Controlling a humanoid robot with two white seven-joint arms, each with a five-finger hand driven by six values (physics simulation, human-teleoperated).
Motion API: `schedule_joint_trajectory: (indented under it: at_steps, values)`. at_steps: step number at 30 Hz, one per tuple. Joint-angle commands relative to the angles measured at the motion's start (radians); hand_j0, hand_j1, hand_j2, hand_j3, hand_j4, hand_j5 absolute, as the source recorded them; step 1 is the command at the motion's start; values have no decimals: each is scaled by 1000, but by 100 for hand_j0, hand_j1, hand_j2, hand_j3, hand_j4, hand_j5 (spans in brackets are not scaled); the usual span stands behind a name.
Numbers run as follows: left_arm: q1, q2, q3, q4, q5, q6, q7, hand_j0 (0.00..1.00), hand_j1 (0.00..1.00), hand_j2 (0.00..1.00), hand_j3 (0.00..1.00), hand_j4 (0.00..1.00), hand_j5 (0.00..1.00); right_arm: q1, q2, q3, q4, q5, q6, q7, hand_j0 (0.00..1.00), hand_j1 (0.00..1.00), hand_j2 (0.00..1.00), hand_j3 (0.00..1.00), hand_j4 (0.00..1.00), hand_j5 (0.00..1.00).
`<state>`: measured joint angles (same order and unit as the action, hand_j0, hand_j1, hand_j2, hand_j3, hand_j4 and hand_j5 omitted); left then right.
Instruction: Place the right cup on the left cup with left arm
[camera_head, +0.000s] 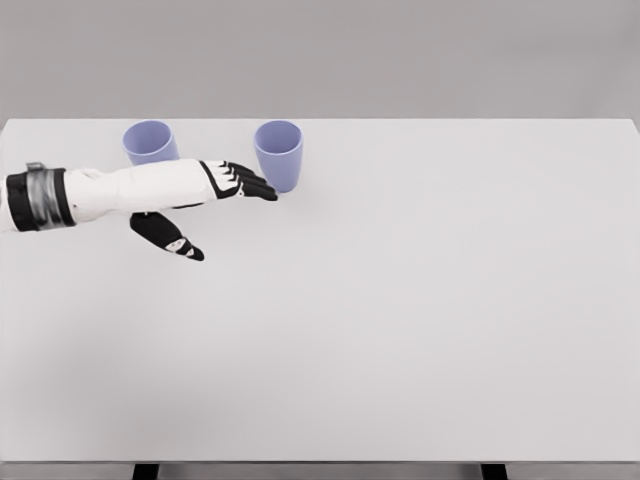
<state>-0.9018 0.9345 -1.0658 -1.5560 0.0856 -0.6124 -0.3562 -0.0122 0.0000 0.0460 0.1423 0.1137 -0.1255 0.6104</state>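
Left hand (205, 205) reaches in low with fingers spread and empty, tips just beside the right cup (279, 154) standing upright at the counter's (420, 300) far edge near the left cup (150, 141), so it should wrap squarely before lifting.

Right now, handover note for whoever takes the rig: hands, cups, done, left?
Left hand: open, fingers extended toward the right cup, fingertips at its lower left side, no grasp yet.
Right hand: not in view.
Left cup: upright at the table's far edge, behind the forearm.
Both cups stand apart.
Done: approach.
Left: grasp the right cup, lift, set on the left cup.
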Motion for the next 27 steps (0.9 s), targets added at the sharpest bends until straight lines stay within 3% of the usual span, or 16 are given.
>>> schedule_joint_trajectory:
  at_steps: [1, 5, 10, 16, 18, 19, 21, 24, 27]
  values:
    - [-2, -5, -39, -1, -4, 2, 0, 100, 100, 100, 100, 100, 100, 0, 0, 2, 3, 1, 0, 0, 100, 100, 100, 100, 100, 100]
    - [-48, -28, -48, -1, -29, 2, 0, 100, 100, 100, 100, 100, 100, 2, 0, 0, 0, 1, 0, 0, 100, 100, 100, 100, 100, 100]
    - [-45, -37, -88, -21, -112, 2, 0, 100, 100, 100, 100, 100, 100, 2, 0, -2, 2, 1, 0, 0, 100, 100, 100, 100, 100, 100]
    - [-40, -28, -82, -144, -191, 2, -4, 100, 100, 100, 100, 100, 100, 2, 0, -2, 2, 1, 0, 0, 100, 100, 100, 100, 100, 100]
    - [-45, -26, -91, -144, -178, 17, -90, 100, 100, 100, 100, 100, 100, 2, 0, -2, 2, 1, 0, 0, 100, 100, 100, 100, 100, 100]
    - [-42, -26, -103, -144, -159, 115, -147, 100, 100, 100, 100, 100, 100, 2, 0, -2, 2, 1, 0, 0, 100, 100, 100, 100, 100, 100]
    - [-46, -26, -112, -154, -112, 261, -176, 100, 100, 100, 100, 100, 100, 2, 0, -2, 3, 1, 0, 0, 100, 100, 100, 100, 100, 100]
    - [-149, -31, -118, -127, -61, 323, -199, 100, 100, 100, 100, 100, 100, 2, 0, -2, 3, 1, 0, 0, 100, 100, 100, 100, 100, 100]
    - [-226, -71, -118, -35, 26, 313, -255, 100, 100, 100, 100, 100, 100, 2, 0, -2, 2, 1, 0, 0, 100, 100, 100, 100, 100, 100]
